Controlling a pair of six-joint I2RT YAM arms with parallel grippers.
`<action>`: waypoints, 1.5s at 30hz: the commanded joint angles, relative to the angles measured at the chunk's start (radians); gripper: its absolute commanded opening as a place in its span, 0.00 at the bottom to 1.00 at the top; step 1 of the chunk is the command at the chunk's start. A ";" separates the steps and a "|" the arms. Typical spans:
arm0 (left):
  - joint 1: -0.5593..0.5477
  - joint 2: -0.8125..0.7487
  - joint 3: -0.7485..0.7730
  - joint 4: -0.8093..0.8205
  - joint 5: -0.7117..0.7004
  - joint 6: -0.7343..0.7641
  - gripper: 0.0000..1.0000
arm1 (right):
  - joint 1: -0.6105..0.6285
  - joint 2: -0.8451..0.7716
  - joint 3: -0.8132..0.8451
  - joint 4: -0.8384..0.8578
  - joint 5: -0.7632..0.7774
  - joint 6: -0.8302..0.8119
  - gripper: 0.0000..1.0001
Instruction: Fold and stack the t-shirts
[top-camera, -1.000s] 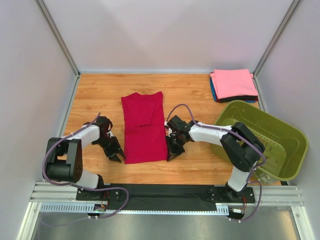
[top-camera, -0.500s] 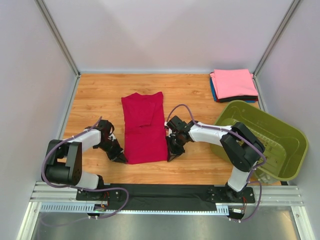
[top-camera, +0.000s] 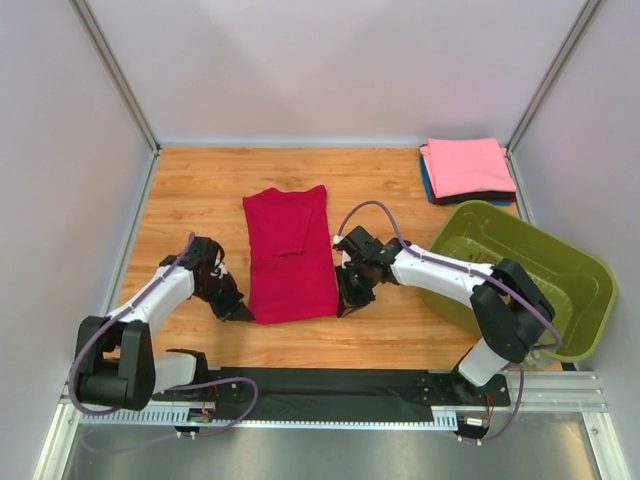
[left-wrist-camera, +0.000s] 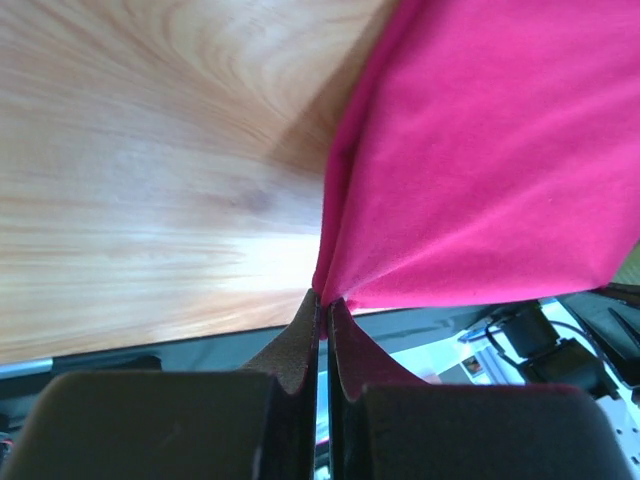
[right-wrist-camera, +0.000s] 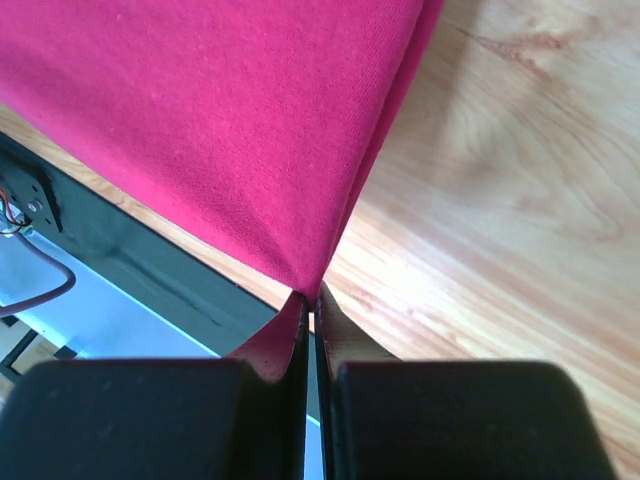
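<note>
The left gripper (top-camera: 241, 313) has just clamped a near corner of the red t-shirt (top-camera: 290, 260), the right gripper (top-camera: 345, 306) grips the other, so folding can start

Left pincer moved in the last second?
Yes. Against the wooden tabletop, the left pincer slid right to the near-left corner of the crimson-red cloth t-shirt and shut on it.

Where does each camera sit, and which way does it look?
Top external: above and behind the arms, looking down on table, red t-shirt, folded stack, green basket; both arms show.
Left wrist: on the left arm, looking along the left fingers, shut on a t-shirt corner.
Right wrist: likewise; right fingers shut on the other near corner.
Both wrist views share the red t-shirt and table.
</note>
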 joint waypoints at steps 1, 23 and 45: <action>-0.003 -0.068 0.034 -0.071 -0.003 -0.038 0.00 | 0.015 -0.078 0.043 -0.069 0.050 0.011 0.00; -0.003 -0.231 0.339 -0.265 -0.092 -0.032 0.00 | 0.052 -0.218 0.274 -0.250 0.244 -0.001 0.00; 0.034 0.373 0.877 -0.111 -0.120 0.030 0.00 | -0.206 0.265 0.886 -0.339 0.197 -0.196 0.00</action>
